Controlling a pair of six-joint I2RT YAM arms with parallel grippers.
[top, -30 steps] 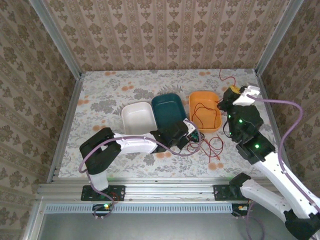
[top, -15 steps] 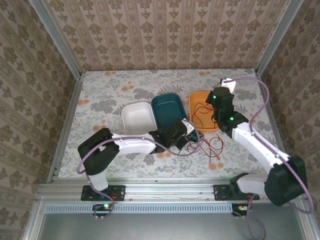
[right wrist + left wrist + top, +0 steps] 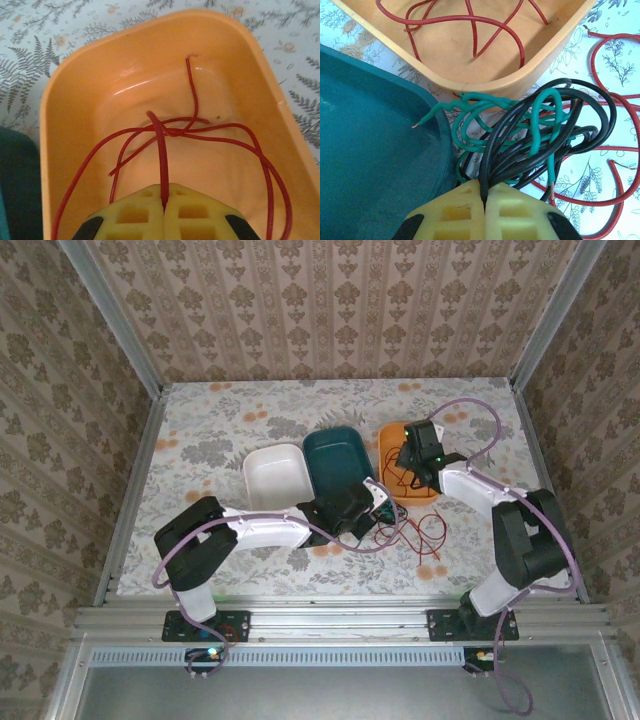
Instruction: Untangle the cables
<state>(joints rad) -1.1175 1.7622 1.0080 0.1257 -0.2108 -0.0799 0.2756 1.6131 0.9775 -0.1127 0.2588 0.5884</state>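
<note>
Left fingers (image 3: 451,214) and right fingers (image 3: 200,212) pinch cables (image 3: 488,159).

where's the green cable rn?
Left wrist view: on the table, the green cable is tangled with the black cables between the teal bin and orange bin, just ahead of the left gripper.

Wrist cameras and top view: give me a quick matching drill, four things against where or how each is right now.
Things:
1. left gripper
2. right gripper
3. green cable
4. white tub

States:
A. leftmost of the three tubs
B. shut on the red cable over the orange tub
C. shut on the black cable beside the teal tub
D. tangled with the black cable

Pairs: 1-C, 2-B, 3-D, 4-A
</note>
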